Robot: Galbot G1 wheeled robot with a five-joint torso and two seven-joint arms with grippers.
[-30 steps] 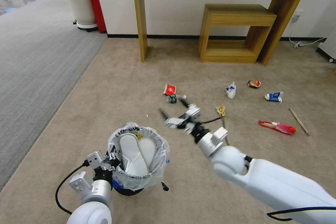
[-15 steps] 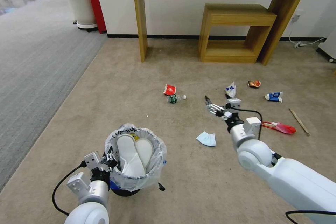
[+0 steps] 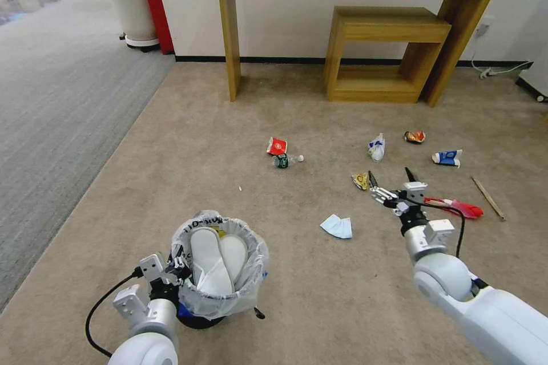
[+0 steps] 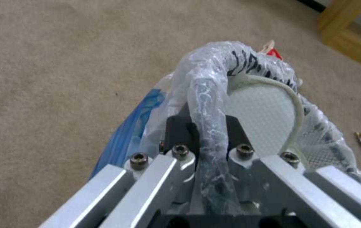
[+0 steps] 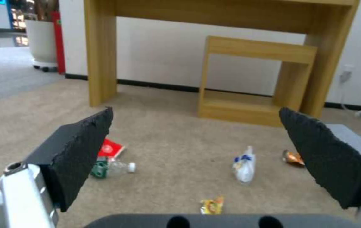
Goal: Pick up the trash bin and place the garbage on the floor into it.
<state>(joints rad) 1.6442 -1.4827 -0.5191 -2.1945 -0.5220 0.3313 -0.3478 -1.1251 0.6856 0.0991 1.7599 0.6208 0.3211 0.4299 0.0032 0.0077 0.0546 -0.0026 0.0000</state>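
The dark-blue trash bin (image 3: 197,316), lined with a clear bag, holds two white slippers (image 3: 214,259). My left gripper (image 3: 174,265) is shut on its bag-covered rim (image 4: 208,104). My right gripper (image 3: 391,179) hangs open and empty over the floor (image 3: 319,296), between a yellow wrapper (image 3: 360,180) and a red packet (image 3: 456,207). A pale blue tissue (image 3: 337,226) lies left of it. Farther off lie a red cup (image 3: 277,146), a small bottle (image 3: 285,160), a white-blue wrapper (image 3: 377,147), an orange wrapper (image 3: 414,136), a blue-white carton (image 3: 447,157) and a wooden stick (image 3: 487,190).
A wooden desk (image 3: 228,40) and a low wooden shelf (image 3: 388,51) stand against the far wall. A white planter (image 3: 134,11) and a red object (image 3: 157,11) sit at the back left. Grey striped carpet (image 3: 57,114) borders the left. A cable (image 3: 496,71) lies by the right wall.
My right arm has swung from in front of the bin out to the right, uncovering the tissue. The bin in my left gripper has shifted slightly toward me.
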